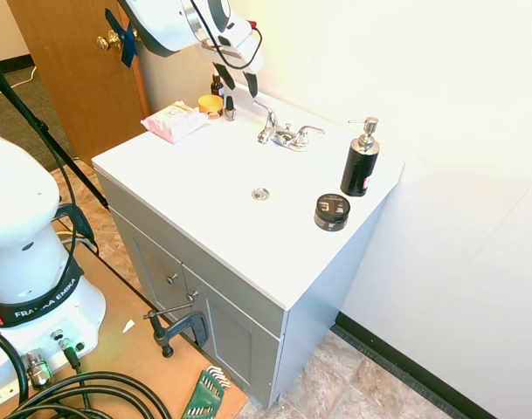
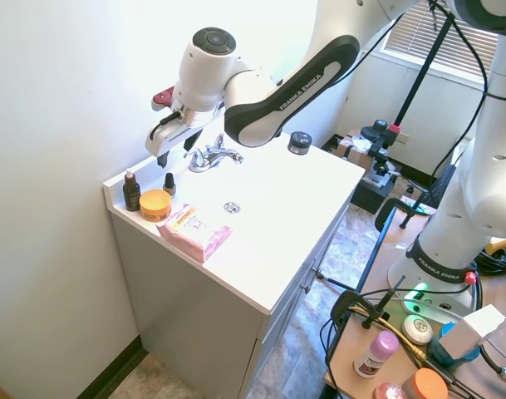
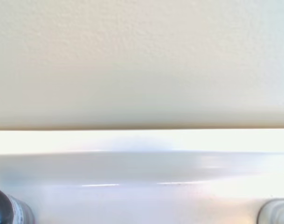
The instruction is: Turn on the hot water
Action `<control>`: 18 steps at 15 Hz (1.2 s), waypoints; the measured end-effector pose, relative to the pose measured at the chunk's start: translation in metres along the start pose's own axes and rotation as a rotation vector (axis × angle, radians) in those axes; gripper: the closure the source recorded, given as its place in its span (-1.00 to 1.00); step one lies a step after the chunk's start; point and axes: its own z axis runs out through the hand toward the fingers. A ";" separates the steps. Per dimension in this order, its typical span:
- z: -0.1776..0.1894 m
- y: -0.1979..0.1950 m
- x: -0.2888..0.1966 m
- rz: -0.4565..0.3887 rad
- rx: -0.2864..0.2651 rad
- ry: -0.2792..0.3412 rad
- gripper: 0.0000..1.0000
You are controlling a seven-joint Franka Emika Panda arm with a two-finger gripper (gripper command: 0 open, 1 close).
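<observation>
The chrome faucet (image 1: 283, 133) (image 2: 213, 155) stands at the back of the white sink top (image 1: 204, 188), with two slim levers and a short spout; no water runs from it. My gripper (image 1: 237, 81) (image 2: 176, 150) hangs open just above the counter's back edge, between the small bottles and the faucet. It is close beside the faucet's nearer lever (image 1: 266, 111), with nothing between its fingers. The wrist view shows only the wall and backsplash, with a chrome part (image 3: 275, 212) at one lower corner and a dark bottle (image 3: 1, 209) at the other.
A black pump bottle (image 1: 360, 161) and a black round tin (image 1: 332, 212) sit on the faucet's far side. A pink wipes pack (image 1: 173, 120), an orange jar (image 1: 210, 104) and two small dropper bottles (image 2: 132, 191) crowd the other corner. The drain (image 1: 260, 194) lies mid-basin.
</observation>
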 end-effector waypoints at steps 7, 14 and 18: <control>0.041 -0.009 0.012 0.025 -0.003 0.031 -1.00; 0.038 0.014 0.041 0.149 -0.020 -0.046 -1.00; 0.023 0.024 0.048 0.198 -0.011 -0.097 -1.00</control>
